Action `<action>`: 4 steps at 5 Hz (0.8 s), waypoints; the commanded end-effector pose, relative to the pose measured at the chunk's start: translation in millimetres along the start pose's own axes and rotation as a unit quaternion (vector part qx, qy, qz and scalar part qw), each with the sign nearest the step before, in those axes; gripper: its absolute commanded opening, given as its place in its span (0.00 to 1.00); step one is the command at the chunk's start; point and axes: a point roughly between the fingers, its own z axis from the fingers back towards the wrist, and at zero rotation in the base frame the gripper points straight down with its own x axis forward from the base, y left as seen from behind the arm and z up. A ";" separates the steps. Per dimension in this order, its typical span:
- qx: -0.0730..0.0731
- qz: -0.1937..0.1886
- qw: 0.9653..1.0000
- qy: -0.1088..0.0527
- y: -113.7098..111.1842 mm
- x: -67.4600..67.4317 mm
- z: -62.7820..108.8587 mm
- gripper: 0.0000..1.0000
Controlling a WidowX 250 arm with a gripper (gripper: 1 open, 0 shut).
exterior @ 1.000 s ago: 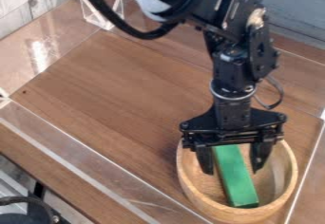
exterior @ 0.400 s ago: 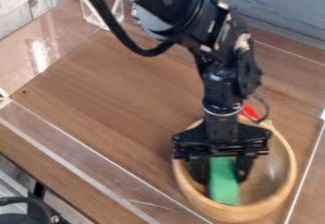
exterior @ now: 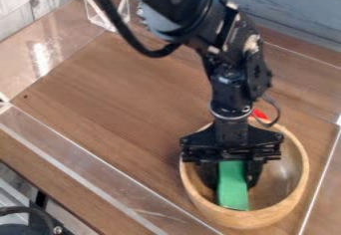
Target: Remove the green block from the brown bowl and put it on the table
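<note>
At the lower right of the frame sits the brown bowl, its thick rim nearest the camera and its far edge hidden behind the arm. Inside it lies the green block, resting on the bowl floor with its long axis running from the near rim up toward the middle. The pincer hangs straight down into the bowl over the block's far end, its dark fingers standing to either side of the block; they are partly drawn in, but whether they already press on the block cannot be told from this view. The step in hand looks like the closing grasp. To do it well, the fingers should meet the block's two long faces squarely, low enough to bite but clear of the bowl floor, and the lift should go straight up so the block's trailing near end does not catch the rim and drag the bowl. Beyond the bowl, the open desk fills the middle and left of the frame, offering room to set the block down. A small red object lies just behind the arm.
</note>
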 end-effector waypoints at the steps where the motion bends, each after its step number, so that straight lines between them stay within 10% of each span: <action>1: 0.006 0.020 1.000 -0.010 5.5 -8.4 9.1 0.00; 3: 0.025 0.005 1.000 -0.014 -12.7 -37.6 11.8 0.00; 4: 0.034 0.029 0.999 -0.029 -8.5 -30.4 20.2 0.00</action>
